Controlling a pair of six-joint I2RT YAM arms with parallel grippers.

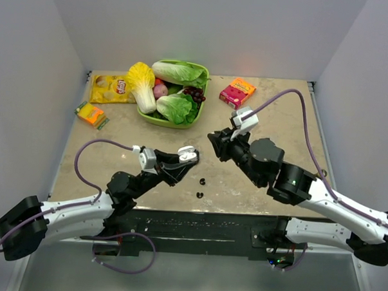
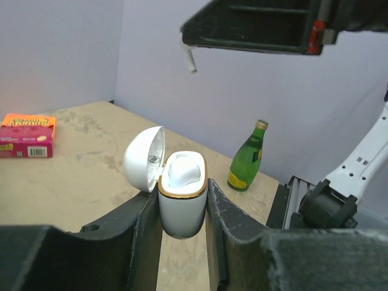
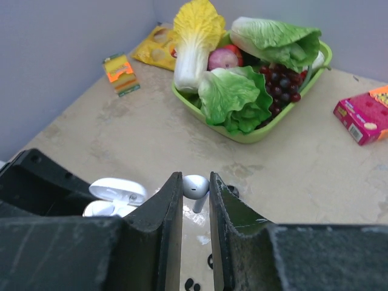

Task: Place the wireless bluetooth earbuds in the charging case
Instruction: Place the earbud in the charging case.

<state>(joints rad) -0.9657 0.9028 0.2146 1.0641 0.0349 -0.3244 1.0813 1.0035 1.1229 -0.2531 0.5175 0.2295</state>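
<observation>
Greens fill the lime-green plastic tray (image 3: pixel 260 136) at the far side of the tan bench (image 1: pixel 117 136): two leafy green lettuces (image 3: pixel 236 100), a long yellow and white cabbage (image 3: pixel 194 36) that pokes out over the rim, a bunch of dark red grapes (image 3: pixel 279 82) and a round pinkish fruit or onion (image 3: pixel 221 59). The small white glossy charging case (image 2: pixel 180 203) is not on the bench. The left pincer (image 2: pixel 183 218) holds it up, with one black finger pressed on each side, closed just as far as the case is wide. The case sits upright with its round lid (image 2: pixel 142 160) flipped open to the left. It has a thin gold ring around its mouth and a white bumpy inside; I cannot tell if a bud sits in there. The right pincer (image 3: pixel 194 179) is almost closed and pinches a little white earbud with a short stem (image 3: pixel 195 187) between its tips, stem pointing down. From the top, this pincer is near the case, on its right side, and the earbud is not touching the case. Two tiny black rounded bits (image 1: pixel 203 181) lie on the bench below the two pincers. A pink and orange candy box (image 3: pixel 364 115) lies to the right of the tray. A yellow chip bag (image 1: pixel 109 88) and a small orange and green box (image 1: pixel 91 114) lie to its left. A green glass bottle with a gold cap (image 2: pixel 247 163) stands at the edge of the bench.
</observation>
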